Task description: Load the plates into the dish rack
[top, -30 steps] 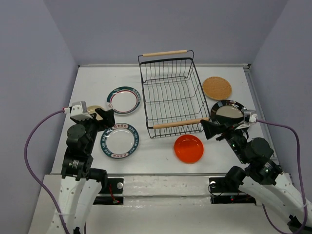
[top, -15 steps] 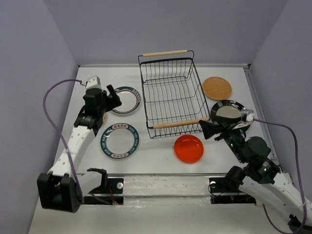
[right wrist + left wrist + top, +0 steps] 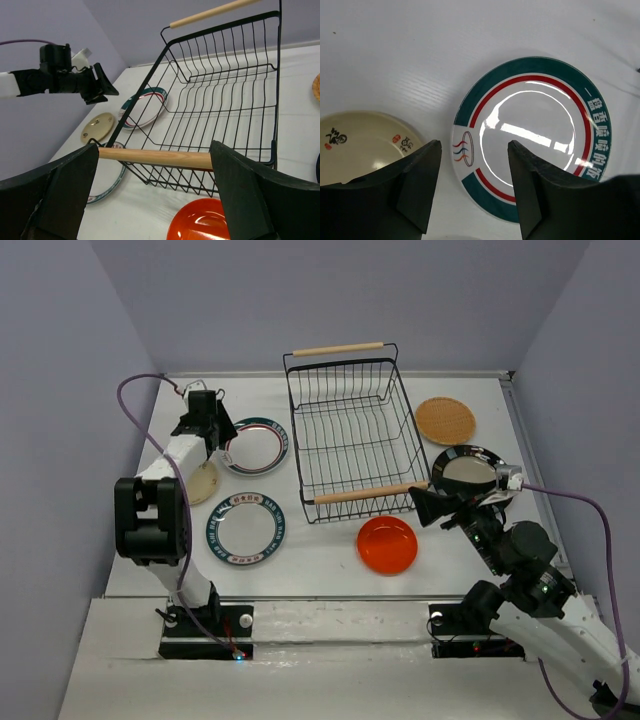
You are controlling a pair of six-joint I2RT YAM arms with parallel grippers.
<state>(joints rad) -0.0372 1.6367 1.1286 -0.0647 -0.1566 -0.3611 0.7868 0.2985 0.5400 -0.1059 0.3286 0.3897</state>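
Left claw [image 3: 474, 150] stands part open, empty, above the green-rimmed plate [image 3: 535, 120]; we advise straddling its rim squarely before closing. Right claw [image 3: 154, 150] gapes wide, empty.

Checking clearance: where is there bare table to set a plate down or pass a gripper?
Free: the strip between the near green-rimmed white plate and the orange-red plate, before the black wire dish rack, whose inside is empty. Crowded: the left, with the second green-rimmed plate, beige plate and left gripper; the right, with tan woven plate and black-rimmed plate.
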